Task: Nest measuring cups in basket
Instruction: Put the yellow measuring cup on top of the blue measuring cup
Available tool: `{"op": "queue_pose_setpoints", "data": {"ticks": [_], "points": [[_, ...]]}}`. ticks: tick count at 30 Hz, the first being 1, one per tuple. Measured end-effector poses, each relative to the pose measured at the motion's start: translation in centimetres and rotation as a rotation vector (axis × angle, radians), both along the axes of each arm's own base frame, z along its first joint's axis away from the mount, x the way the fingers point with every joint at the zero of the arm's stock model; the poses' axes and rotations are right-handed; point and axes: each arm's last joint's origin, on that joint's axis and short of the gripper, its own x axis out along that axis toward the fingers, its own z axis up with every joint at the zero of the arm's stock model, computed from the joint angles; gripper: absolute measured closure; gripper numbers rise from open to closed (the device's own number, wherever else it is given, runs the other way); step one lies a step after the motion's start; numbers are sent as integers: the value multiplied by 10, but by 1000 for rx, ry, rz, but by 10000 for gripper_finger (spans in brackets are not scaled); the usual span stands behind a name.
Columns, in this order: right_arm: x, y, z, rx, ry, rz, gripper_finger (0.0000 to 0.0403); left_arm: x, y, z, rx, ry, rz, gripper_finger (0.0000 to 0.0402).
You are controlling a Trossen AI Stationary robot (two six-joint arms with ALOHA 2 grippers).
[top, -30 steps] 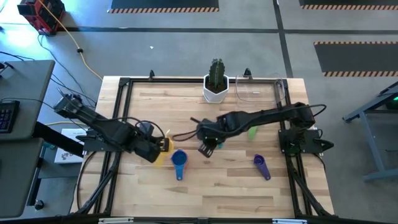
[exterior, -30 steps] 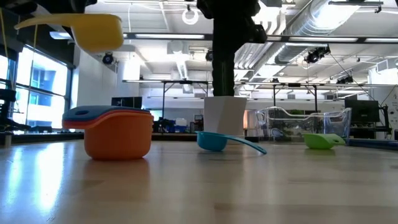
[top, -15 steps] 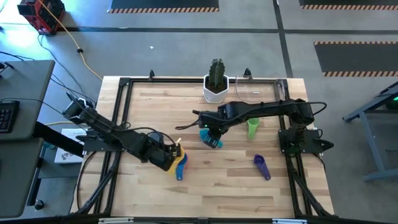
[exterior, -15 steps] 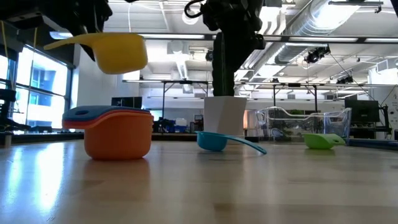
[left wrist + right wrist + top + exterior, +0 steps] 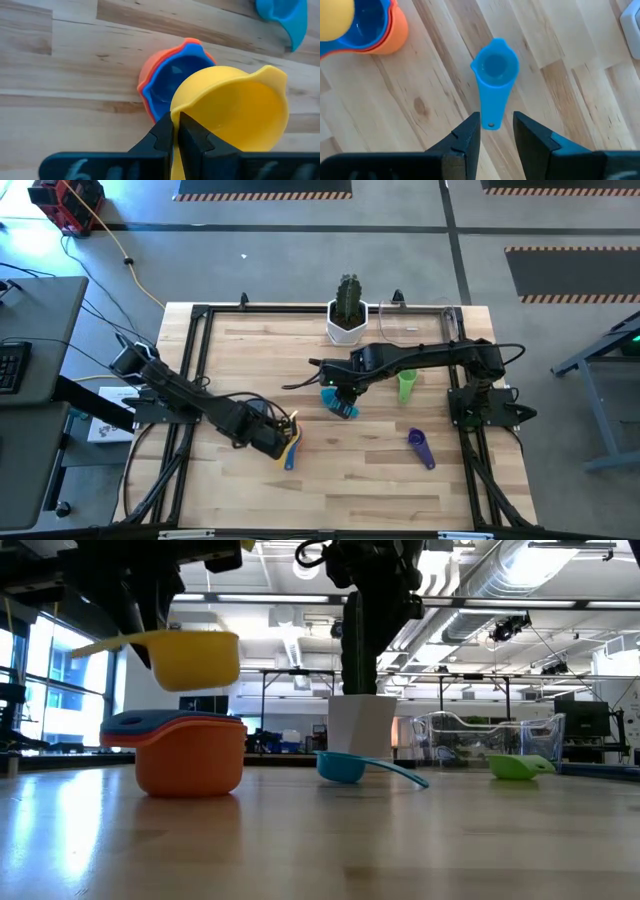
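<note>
From above, the left gripper sits over the front-left part of the wooden surface, closed on the handle of the yellow cup, with the blue cup showing just under it. The right gripper hangs near the middle above the teal cup. The green cup stands beside the right arm, the purple cup lies well apart toward the front right, and the clear basket rests at the back beside the white pot with a cactus. No writing can be read.

At table height, the yellow cup hangs in the air just above the orange cup, which has the blue cup nested inside. The teal cup lies in front of the pot; the green cup lies before the basket.

The left wrist shows its fingers pinched shut on the yellow cup, above the blue cup in the orange cup.

The right wrist shows the right gripper parted, holding nothing, straddling the handle end of the teal cup lying on the surface.
</note>
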Motion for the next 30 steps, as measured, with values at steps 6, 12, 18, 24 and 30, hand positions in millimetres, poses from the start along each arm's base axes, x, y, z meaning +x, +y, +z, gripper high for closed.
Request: {"op": "queue_pose_setpoints", "data": {"ticks": [6,12,18,24,30], "points": [[-1,0,0,-1,9,3,295,8,6,-10,6,47,-6,392],[-1,0,0,-1,10,3,295,10,12,-11,-10,68,-15,392],[-1,0,0,-2,13,4,295,11,13,-11,-2,72,-39,392],[-1,0,0,-3,14,6,295,10,13,-11,3,81,-91,379],[-1,0,0,1,14,7,295,11,14,-11,-10,87,-97,330]]}}
